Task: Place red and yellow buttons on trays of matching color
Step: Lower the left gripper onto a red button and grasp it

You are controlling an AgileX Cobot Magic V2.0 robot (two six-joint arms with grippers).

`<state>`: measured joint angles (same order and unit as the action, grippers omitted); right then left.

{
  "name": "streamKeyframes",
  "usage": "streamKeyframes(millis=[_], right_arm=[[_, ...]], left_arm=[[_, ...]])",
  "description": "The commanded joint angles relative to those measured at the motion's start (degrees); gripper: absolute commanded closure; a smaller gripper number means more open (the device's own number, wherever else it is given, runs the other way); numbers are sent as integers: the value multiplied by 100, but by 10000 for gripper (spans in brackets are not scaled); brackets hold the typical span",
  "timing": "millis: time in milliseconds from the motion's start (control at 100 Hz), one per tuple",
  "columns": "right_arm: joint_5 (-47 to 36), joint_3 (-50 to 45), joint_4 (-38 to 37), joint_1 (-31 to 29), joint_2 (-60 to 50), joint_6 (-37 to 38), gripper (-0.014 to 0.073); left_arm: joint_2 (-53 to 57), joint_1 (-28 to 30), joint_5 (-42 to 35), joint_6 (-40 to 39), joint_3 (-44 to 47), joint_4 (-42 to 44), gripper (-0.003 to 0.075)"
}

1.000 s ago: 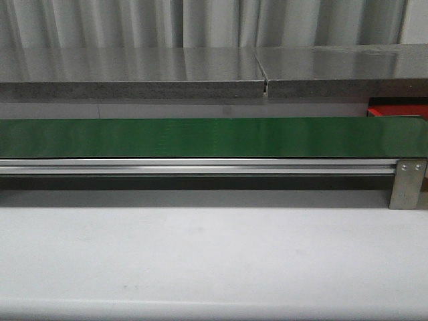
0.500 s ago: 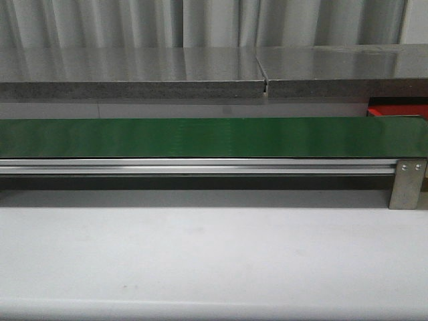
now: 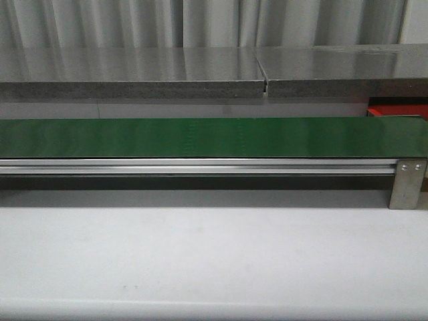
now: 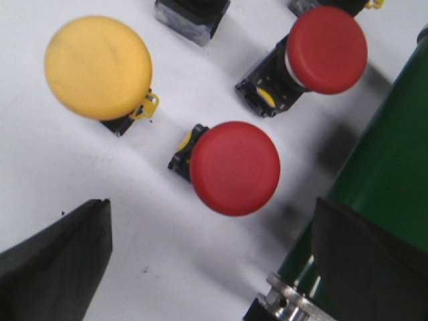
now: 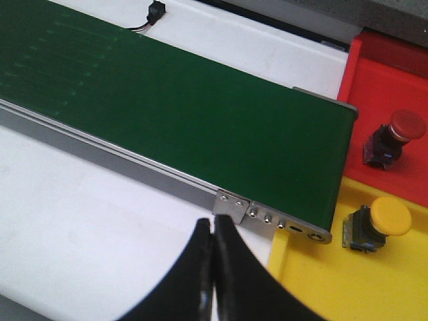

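Note:
In the left wrist view a yellow button (image 4: 98, 67) and two red buttons (image 4: 234, 167) (image 4: 326, 49) stand on the white table beside the green belt (image 4: 391, 160). My left gripper (image 4: 214, 267) hovers above them, open and holding nothing, with the nearer red button just ahead of the gap. In the right wrist view a red button (image 5: 406, 125) sits on the red tray (image 5: 394, 67) and a yellow button (image 5: 390, 217) on the yellow tray (image 5: 334, 287). My right gripper (image 5: 214, 231) is shut and empty, over the table near the belt's end bracket (image 5: 231, 202).
The green conveyor belt (image 3: 214, 137) spans the front view on an aluminium rail (image 3: 200, 166). A corner of the red tray (image 3: 396, 107) shows behind its right end. A grey counter (image 3: 134, 80) runs behind. Black button bases (image 4: 190, 17) lie beyond the yellow button.

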<state>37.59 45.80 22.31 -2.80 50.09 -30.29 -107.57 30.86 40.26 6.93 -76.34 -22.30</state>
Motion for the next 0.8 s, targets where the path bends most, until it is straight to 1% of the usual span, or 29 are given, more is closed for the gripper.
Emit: streamKeyframes(millis=[0, 220, 790], right_arm=[[-388, 130, 114, -6, -56, -40, 711], [-388, 130, 114, -6, -56, -40, 711], [-383, 130, 114, -6, -56, -40, 711]], left_arm=[[165, -11, -169, -69, -314, -198, 121], [-159, -32, 116, -69, -720, -284, 121], [-546, -123, -69, -69, -780, -384, 125]])
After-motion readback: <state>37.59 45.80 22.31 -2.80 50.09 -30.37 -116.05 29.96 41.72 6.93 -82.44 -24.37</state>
